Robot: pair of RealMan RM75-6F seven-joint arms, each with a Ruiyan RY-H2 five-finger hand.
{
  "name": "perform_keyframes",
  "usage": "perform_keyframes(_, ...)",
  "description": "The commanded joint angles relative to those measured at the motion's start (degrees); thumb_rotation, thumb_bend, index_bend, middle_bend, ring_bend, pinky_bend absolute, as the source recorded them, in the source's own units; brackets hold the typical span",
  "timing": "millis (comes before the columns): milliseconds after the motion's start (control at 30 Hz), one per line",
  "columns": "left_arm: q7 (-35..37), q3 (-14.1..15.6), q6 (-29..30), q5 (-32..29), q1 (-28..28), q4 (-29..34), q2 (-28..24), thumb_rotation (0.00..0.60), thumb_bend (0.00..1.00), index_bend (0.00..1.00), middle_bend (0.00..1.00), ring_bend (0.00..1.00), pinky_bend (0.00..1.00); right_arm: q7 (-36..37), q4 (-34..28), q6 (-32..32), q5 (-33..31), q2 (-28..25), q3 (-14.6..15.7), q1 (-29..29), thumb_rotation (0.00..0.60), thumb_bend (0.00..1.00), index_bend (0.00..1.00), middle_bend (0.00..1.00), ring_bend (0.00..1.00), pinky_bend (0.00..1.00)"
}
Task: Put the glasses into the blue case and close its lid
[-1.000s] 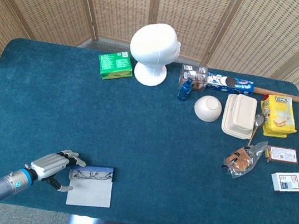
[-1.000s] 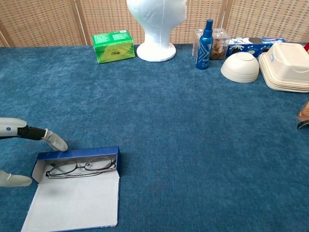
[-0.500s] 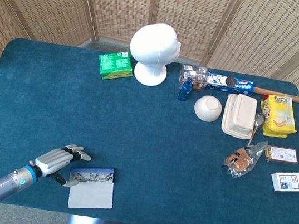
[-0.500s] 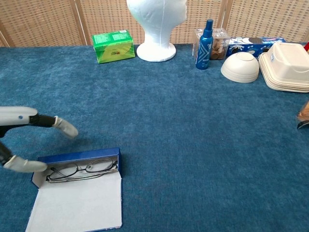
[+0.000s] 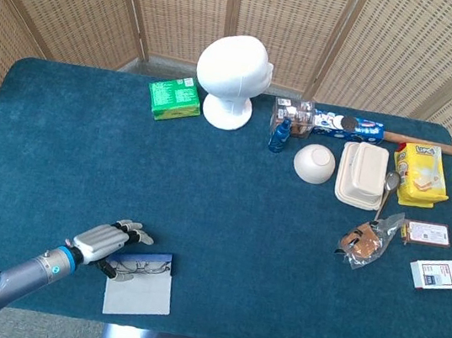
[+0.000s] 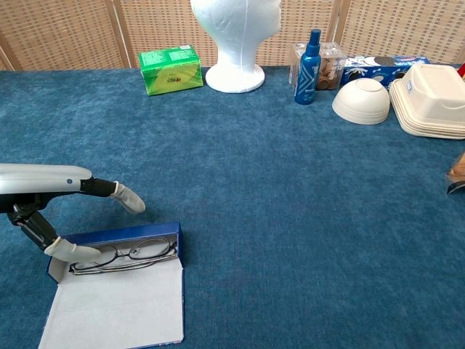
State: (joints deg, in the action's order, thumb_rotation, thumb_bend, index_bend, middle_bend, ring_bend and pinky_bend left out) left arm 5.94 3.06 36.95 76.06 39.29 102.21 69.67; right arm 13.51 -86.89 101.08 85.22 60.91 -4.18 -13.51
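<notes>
My left hand, fingers spread and holding nothing, hovers over the open blue case, thumb tip beside the glasses inside.

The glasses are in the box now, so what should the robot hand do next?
Probably slide the left hand toward the flat lid to lift it: the glasses already lie in the case, and the lid is open on the table.

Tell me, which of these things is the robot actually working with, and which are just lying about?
Part of the job:
glasses, already lying in the case
blue case, lid open
left hand, at the case's left end

Just lying about:
white foam head
green box
blue bottle
white bowl
clamshell container
yellow snack bag
</notes>
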Motion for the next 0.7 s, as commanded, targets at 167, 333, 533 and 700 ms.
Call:
perform_keyframes(167, 0.8, 1.3, -0.2, 2.2, -0.2, 1.7, -0.3, 0.417, 0.23, 0.14, 0.16, 0.00, 0.00, -0.3, -0.2, -0.3, 0.3, 0.1, 0.0, 0.2, 0.525, 0.22, 0.00, 0.13, 0.00, 0.16)
perform_keyframes(333, 1.7, 2.4, 0.2, 4.1, -0.7, 2.3, -1.1, 0.418, 0.23, 0.14, 0.16, 0.00, 0.00, -0.5, -0.3, -0.4, 0.4, 0.1, 0.0, 0.3, 0.525, 0.22, 0.00, 0.13, 0.00, 0.16)
perform_keyframes(533, 2.1, 3.1, 0.7, 5.2, -1.1, 2.7, -1.7, 0.415, 0.23, 0.14, 0.16, 0.00, 0.00, -0.8, -0.5, -0.6, 0.6, 0.1, 0.1, 0.5, 0.524, 0.22, 0.00, 0.13, 0.00, 0.16)
perform_keyframes(700, 2.4, 3.7, 1.1, 5.5, -1.5, 3.1, -2.2, 0.419, 0.23, 0.13, 0.15, 0.00, 0.00, -1.0, -0.6, -0.6, 0.8, 0.1, 0.0, 0.6, 0.526, 0.22, 0.00, 0.13, 0.00, 0.16)
